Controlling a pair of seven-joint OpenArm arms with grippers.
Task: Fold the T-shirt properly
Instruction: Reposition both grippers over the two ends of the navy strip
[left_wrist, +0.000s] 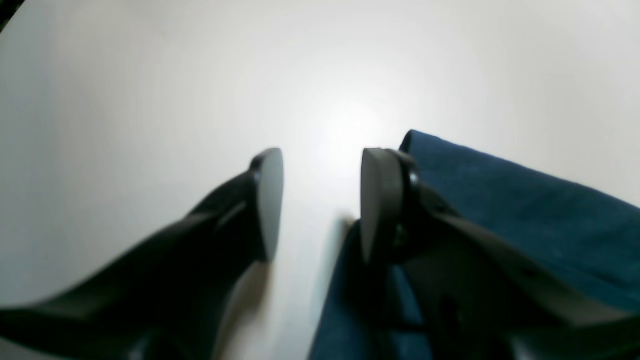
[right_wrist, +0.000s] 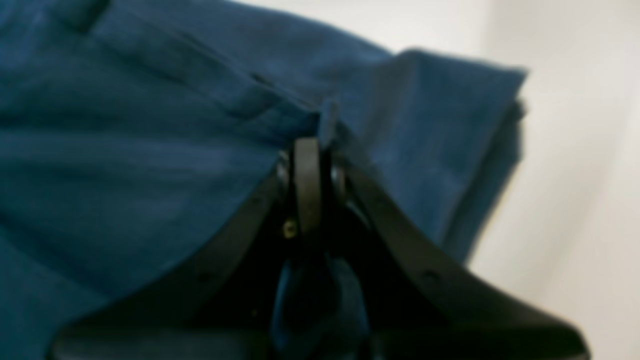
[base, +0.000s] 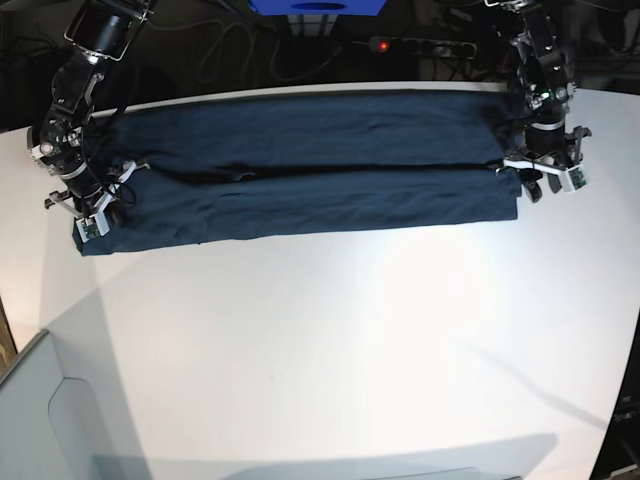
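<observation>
**T-shirt lies as a long band, one hand at each end**

T-shirt (base: 300, 175), dark navy-blue soft cotton, lies on the white bench (base: 350, 340) as a long band already folded along its length. Its long axis runs from side to side across the base view, near the far edge of the bench.

The right hand (right_wrist: 307, 150) is at one short end, clenched on a fold of the cloth. The left hand (left_wrist: 320, 200) is at the other short end, released and grasping nothing: one finger stands over the bare bench, the other over the edge of the cloth.

Both arms are equally near, each to its own end. I judge that the coming fold must bring one short end toward the other, along this long axis.
</observation>
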